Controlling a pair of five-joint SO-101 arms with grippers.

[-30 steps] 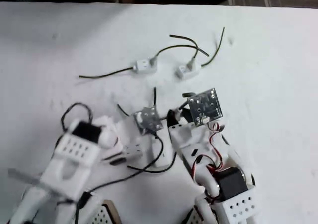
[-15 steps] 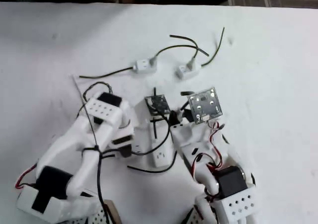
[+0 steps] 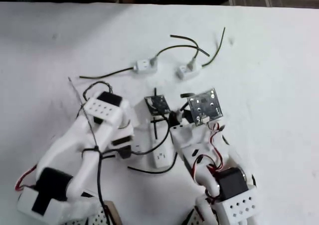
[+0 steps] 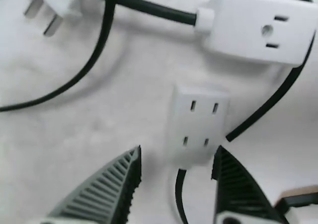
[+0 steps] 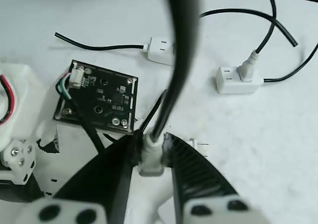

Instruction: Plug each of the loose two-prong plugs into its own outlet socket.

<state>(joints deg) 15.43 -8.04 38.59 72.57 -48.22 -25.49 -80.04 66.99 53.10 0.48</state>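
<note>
My left gripper (image 4: 178,154) hangs open just above the table, its fingers on either side of the near end of a white outlet block (image 4: 198,119) with two pairs of slots. A loose two-prong plug (image 4: 48,4) and a second white socket (image 4: 258,23) lie past it, among black cords. My right gripper (image 5: 150,142) is shut on a white two-prong plug (image 5: 149,160), whose black cord (image 5: 181,45) rises out of the grip. In the high view both arms meet mid-table, the right gripper (image 3: 174,119) beside the left arm's wrist board (image 3: 158,104).
Two more white outlet sockets (image 3: 144,65) (image 3: 188,71) with dark cords lie farther back on the white table (image 3: 279,60). A white outlet block (image 3: 160,158) and looping black cords lie between the arms. The left arm's camera board (image 5: 97,97) sits close to my right gripper.
The left arm swung in from the lower left and its wrist came forward over the outlet block, then held nearly still. The right arm has not moved and keeps its plug.
</note>
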